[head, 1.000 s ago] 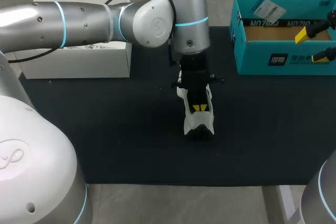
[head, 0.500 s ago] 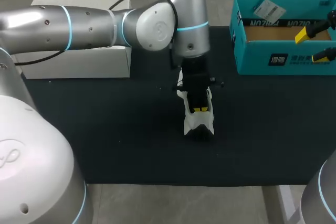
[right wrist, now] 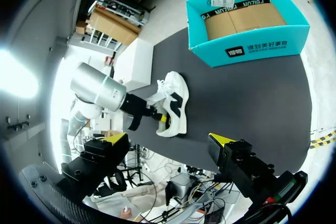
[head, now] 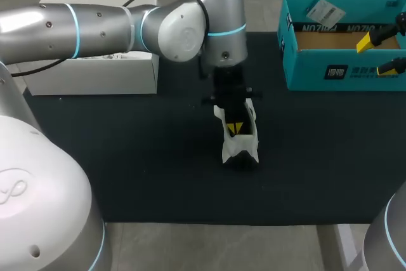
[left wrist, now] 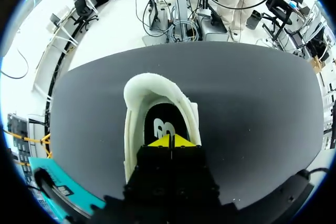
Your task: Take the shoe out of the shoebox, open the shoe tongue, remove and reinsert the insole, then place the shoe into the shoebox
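Note:
A white shoe with black panels stands on the black mat near the middle of the table. My left gripper is down inside its opening. In the left wrist view its yellow tips are pressed together, shut, over the black insole inside the shoe. Whether they pinch the insole is not visible. The teal shoebox stands open at the back right. My right gripper hangs open beside it, far from the shoe, with nothing between its fingers.
A white box stands at the back left, behind my left arm. The black mat covers the table. A paper tag lies on the shoebox's rear rim.
My left gripper has shifted slightly left and back inside the shoe, and the shoe's collar has moved a little with it. The right arm has not moved.

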Motion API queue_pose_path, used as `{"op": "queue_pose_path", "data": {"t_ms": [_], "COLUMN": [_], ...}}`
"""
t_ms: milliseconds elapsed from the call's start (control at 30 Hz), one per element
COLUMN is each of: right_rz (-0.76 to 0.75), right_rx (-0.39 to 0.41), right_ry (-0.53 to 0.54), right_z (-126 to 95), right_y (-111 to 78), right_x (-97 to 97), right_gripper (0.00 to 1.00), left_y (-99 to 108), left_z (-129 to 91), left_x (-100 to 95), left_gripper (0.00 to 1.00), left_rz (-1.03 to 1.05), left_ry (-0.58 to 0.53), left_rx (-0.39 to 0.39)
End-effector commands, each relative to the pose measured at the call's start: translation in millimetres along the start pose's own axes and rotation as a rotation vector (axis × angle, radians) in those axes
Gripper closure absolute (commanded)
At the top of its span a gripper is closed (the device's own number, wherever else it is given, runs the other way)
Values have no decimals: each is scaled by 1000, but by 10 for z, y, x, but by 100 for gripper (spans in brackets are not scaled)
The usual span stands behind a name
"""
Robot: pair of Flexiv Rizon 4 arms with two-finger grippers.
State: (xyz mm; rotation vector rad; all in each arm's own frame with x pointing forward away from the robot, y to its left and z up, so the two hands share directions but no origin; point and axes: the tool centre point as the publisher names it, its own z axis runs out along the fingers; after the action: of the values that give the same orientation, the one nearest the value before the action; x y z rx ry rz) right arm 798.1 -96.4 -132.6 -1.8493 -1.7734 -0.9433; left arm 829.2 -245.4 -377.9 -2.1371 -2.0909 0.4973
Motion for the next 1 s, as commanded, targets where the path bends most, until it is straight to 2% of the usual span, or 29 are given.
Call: {"op": "queue_pose_path", "data": {"t_ms": [33,300,500,600,833,1000], "right_rz": [2,2,2,2,2,2], "right_rx": [0,0,0,0,0,0], "right_ry": [-2,-2,-2,-2,-2,-2], "right_z": [0,0,0,0,0,0], "right_y": [-1,-1,-1,-1,-1,-1], "right_x": [0,0,0,0,0,0], "right_gripper": [0,0,0,0,0,0], "left_y": [26,55,86,54,-75,-139], "left_z": [187,415,464,389,95,125], "left_x": [-10,-57,-93,-104,-81,-130], "left_gripper": [100,100,100,100,100,100], "left_rz": [-3,4,1,8,39,60], "left_ry": [0,44,37,31,-5,0], "left_rx": [-20,-4,27,38,-5,1]}}
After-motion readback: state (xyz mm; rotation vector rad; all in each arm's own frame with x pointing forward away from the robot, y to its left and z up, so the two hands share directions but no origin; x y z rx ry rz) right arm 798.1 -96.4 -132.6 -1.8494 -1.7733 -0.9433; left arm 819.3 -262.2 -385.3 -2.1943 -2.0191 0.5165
